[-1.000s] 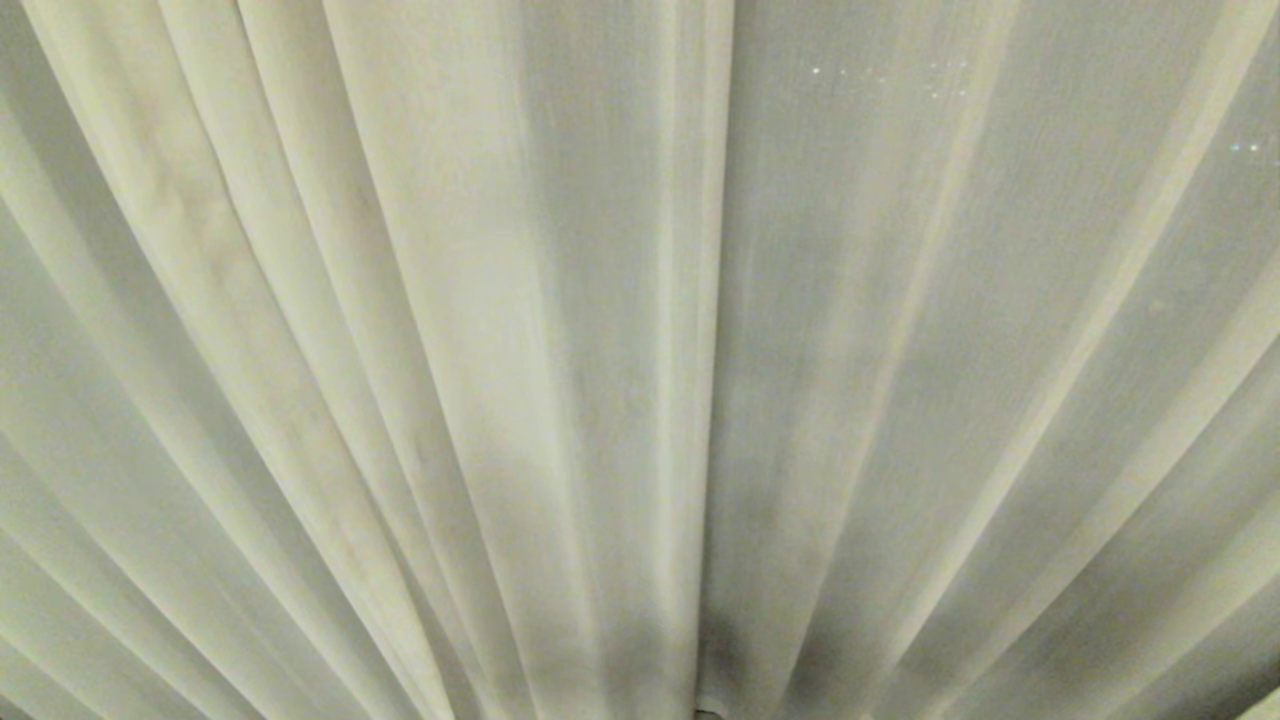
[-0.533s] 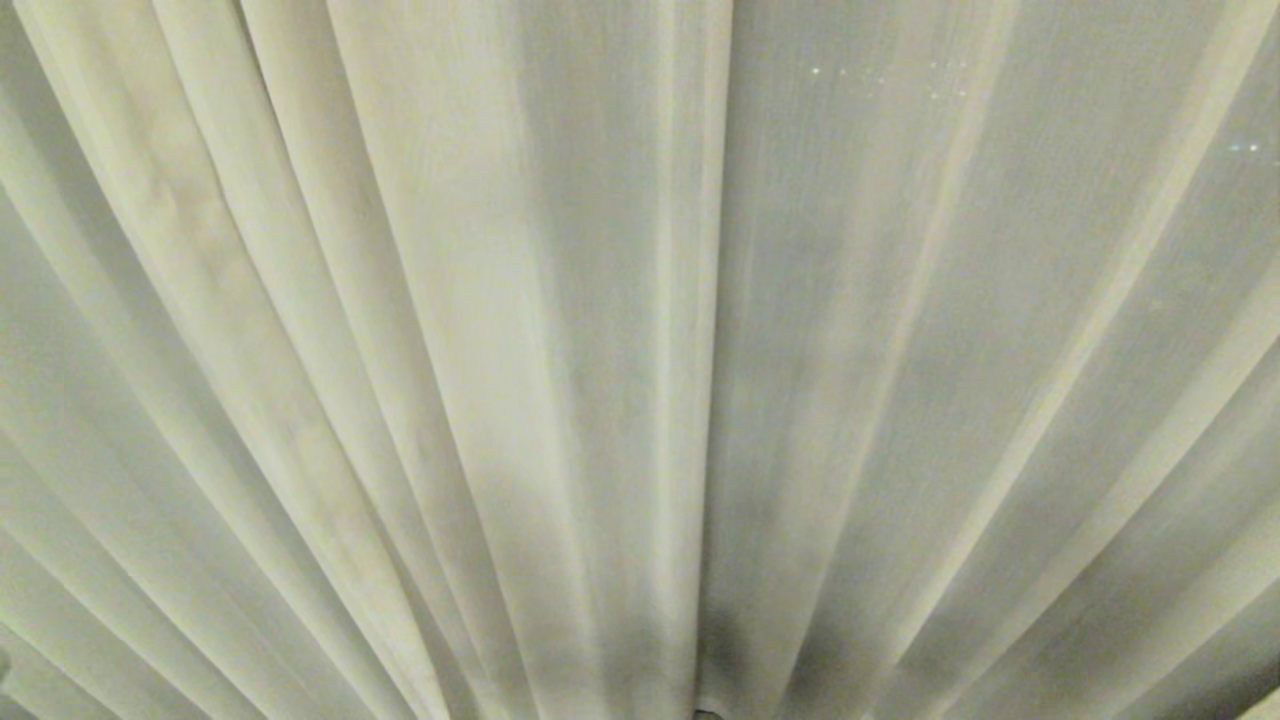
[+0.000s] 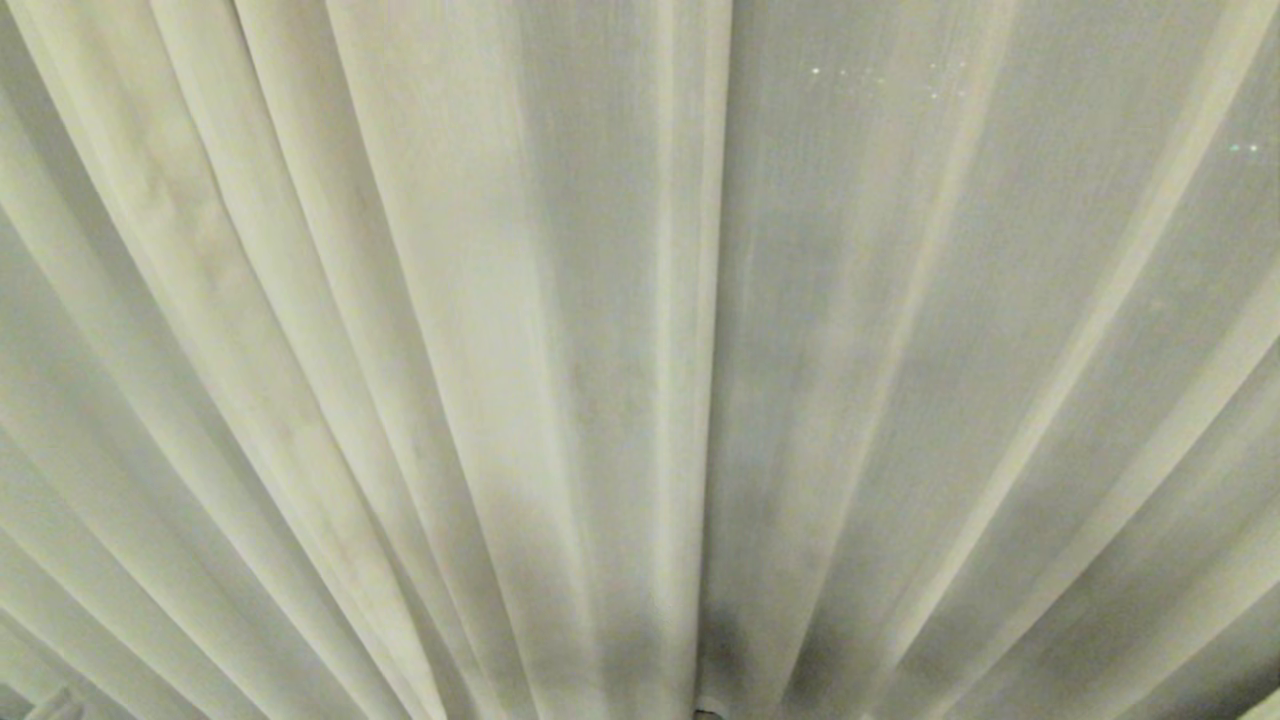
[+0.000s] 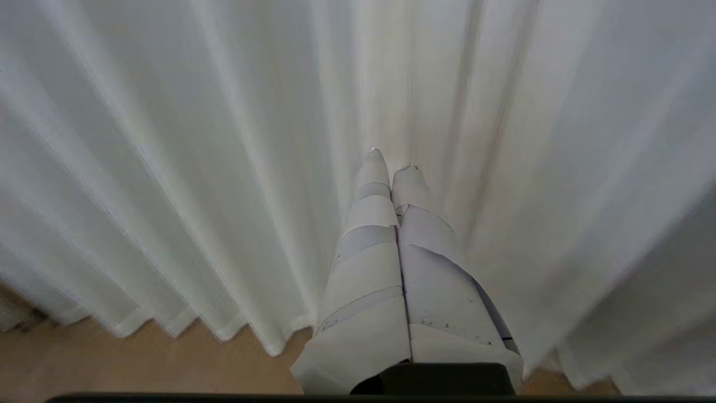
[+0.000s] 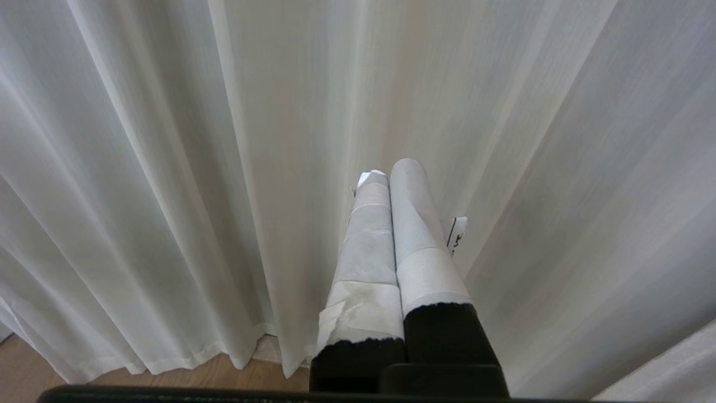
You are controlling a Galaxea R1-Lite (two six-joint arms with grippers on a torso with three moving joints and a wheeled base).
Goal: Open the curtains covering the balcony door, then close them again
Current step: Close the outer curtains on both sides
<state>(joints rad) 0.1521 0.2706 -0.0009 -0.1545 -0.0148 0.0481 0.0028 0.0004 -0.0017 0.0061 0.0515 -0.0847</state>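
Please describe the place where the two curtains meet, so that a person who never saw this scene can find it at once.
The cream curtains fill the whole head view, hanging in long pleats. Near the middle, one straight hemmed edge runs from top to bottom, where one panel laps the other. Unlike the soft rounded folds beside it, it is a sharp double line with a dark shadow at its foot.

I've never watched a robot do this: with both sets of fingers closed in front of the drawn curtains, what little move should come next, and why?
Probably the left gripper should nudge its tips into the seam where the two curtains meet. The panels hang fully drawn, no door shows, and both the left and the right gripper are shut, holding nothing. A closed tip could likely slip behind an edge to sweep it aside.
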